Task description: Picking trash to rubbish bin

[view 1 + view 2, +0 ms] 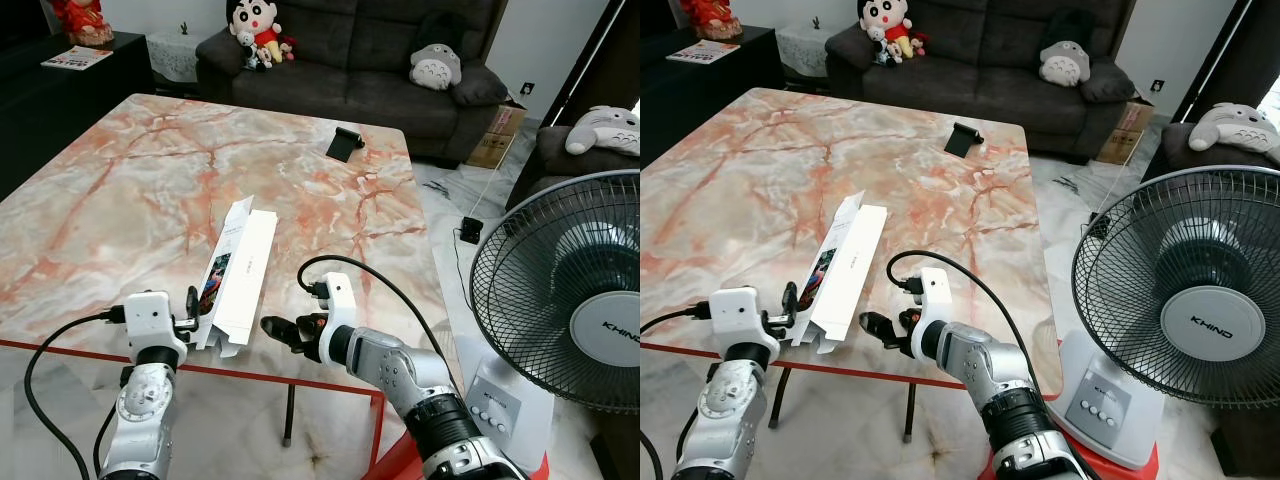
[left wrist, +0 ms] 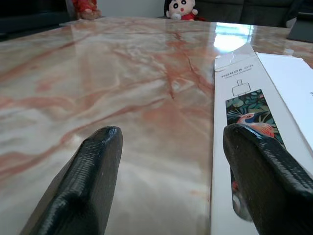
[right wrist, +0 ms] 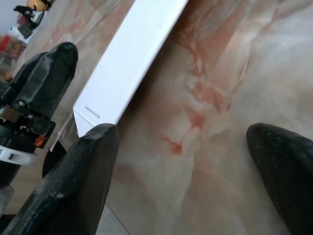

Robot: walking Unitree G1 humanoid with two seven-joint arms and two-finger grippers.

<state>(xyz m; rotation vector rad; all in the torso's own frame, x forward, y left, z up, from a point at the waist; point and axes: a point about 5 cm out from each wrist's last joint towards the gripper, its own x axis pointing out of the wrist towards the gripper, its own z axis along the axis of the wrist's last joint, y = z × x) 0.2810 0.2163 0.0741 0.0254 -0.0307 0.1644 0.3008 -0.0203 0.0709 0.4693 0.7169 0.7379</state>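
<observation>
Though the left eye view gives you the whole table (image 1: pixel 120 190), it cuts off the fan (image 1: pixel 570 300) at the right edge and shows the near end of the box (image 1: pixel 238 270) beside the left gripper (image 1: pixel 192 312). The box is long, white and flattened, lying near the table's front edge with one open flap at its far end. The left gripper sits at the box's near left corner; the right gripper (image 1: pixel 280 330) rests just beside the near right corner, fingers pointing toward the box. A black object (image 1: pixel 345 142) lies at the far side of the table; you can't tell what it is.

In the right eye view you get the same layout, with the sofa (image 1: pixel 990 60) and its plush toys behind the table. No bin can be made out.

Looking along the left wrist view, you see both fingers (image 2: pixel 93 171) spread wide. One rests on bare marble; the other overlaps the box's printed face, covering part of the bird picture, and whether it touches the card is hard to judge. The small print on the box is only partly readable.

From the right wrist view, those fingers (image 3: pixel 83 171) are also apart, bare table between them. The box's near corner lies just beyond one fingertip, not between the two. The dark shape at the frame's edge is the left gripper.
</observation>
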